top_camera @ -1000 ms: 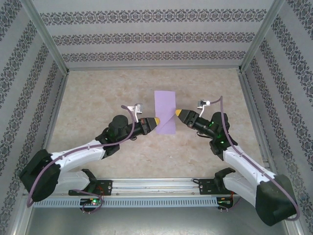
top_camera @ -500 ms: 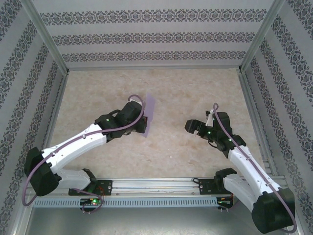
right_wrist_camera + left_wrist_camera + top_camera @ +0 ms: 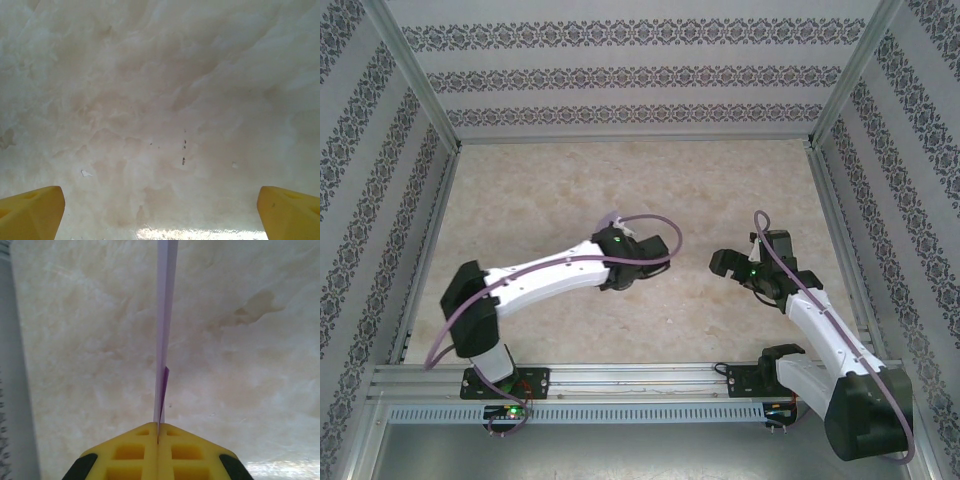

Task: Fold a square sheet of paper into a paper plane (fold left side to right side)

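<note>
The left hand (image 3: 158, 434) clamps the lavender sheet of paper (image 3: 165, 315) (seen edge-on); the right hand (image 3: 160, 207) gapes wide.

No readable text, labels or numbers anywhere.

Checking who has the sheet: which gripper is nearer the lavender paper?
Left. The left gripper has its jaws shut on the lavender paper, which shows edge-on in its wrist view. The right gripper is apart from it, off to its right, jaws open and holding nothing.
</note>
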You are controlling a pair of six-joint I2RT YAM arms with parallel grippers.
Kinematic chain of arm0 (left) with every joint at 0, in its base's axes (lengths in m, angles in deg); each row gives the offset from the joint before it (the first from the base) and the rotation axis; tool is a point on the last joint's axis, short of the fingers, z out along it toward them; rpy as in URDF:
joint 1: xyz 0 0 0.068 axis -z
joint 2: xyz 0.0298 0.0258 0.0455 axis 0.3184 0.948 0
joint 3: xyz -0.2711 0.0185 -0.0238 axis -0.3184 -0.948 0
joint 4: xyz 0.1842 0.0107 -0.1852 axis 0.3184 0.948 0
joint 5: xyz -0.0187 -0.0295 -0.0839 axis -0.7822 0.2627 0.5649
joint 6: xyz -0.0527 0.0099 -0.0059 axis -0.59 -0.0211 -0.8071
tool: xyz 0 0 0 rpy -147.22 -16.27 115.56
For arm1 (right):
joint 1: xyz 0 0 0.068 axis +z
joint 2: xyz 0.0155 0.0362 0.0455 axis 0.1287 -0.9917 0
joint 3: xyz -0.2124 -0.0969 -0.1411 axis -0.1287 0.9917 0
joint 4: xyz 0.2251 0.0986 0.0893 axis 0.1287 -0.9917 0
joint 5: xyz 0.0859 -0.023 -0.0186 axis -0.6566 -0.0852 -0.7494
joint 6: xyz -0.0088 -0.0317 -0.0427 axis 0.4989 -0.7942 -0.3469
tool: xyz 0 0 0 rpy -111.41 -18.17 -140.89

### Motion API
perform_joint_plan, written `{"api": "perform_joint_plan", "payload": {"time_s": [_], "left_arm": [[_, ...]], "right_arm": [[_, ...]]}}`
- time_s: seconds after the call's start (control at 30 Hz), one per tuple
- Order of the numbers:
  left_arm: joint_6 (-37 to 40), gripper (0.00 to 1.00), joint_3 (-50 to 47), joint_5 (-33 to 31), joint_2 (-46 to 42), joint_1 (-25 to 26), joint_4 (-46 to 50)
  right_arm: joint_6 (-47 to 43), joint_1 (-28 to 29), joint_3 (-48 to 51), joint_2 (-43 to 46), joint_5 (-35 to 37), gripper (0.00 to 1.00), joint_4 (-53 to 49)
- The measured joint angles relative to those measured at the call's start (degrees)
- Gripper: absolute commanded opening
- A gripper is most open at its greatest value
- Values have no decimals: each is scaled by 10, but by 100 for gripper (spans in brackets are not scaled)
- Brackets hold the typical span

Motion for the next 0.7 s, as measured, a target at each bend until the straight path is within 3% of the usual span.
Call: {"api": "perform_joint_plan", "payload": {"time_s": [0.27,0.37,0.43,0.53,0.7], "left_arm": [[-54,0,7,14,91,37,1],[-66,1,-21,47,93,38,-47],[-74,11,-50,76,93,38,-87],[-82,17,-87,120,93,38,-152],[-90,22,-130,196,86,35,-270]], "right_arm": [[-9,-3,1,-4,0,98,0],[-12,-7,2,-9,-2,98,0],[-13,-7,4,-9,-2,98,0],[-13,-7,9,-9,-2,98,0],[-13,-7,10,-9,-6,98,0]]}}
